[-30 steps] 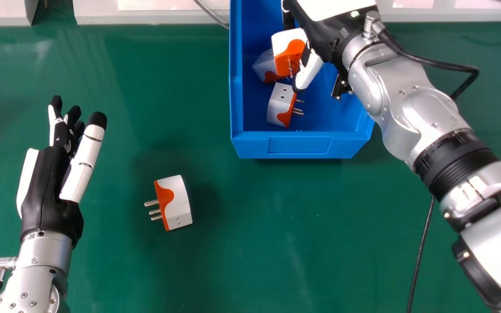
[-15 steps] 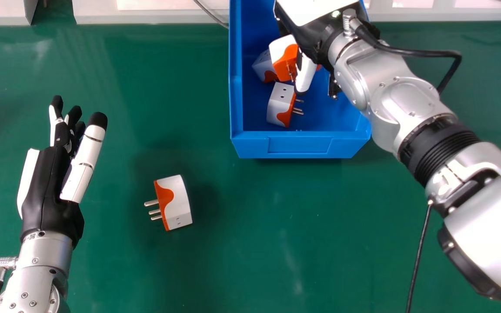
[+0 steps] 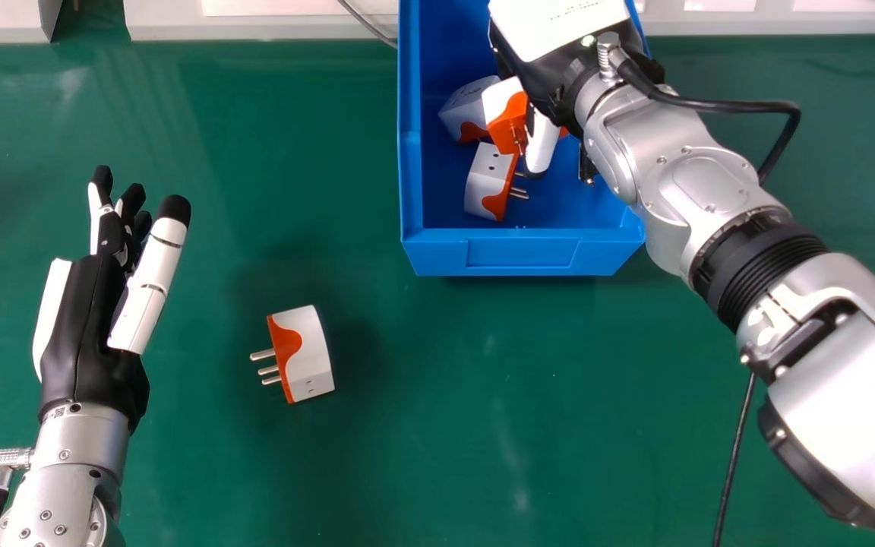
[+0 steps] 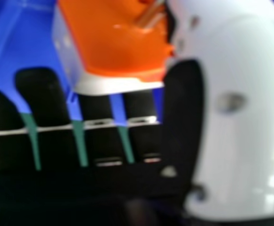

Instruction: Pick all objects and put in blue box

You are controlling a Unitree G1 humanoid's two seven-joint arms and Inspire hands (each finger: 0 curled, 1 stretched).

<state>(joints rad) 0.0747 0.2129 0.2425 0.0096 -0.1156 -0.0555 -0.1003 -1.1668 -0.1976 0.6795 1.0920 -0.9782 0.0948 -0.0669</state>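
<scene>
- Box, blue, sits at the top middle of the head view, on a green table.
- Three white and orange plugs show inside the box, close together.
- One more, the lone plug, lies on the table, between the left hand and the box. Its pins point left.
- The left hand is wide, with straight fingers, at the left side.
- The right hand is down in the box, its thumb just beside a plug.
- A black cord runs under the right arm.
- In the right hand view, the right hand is nearly closed. A tipped plug is by its thumb and fingertips. I cannot tell if they touch.
</scene>
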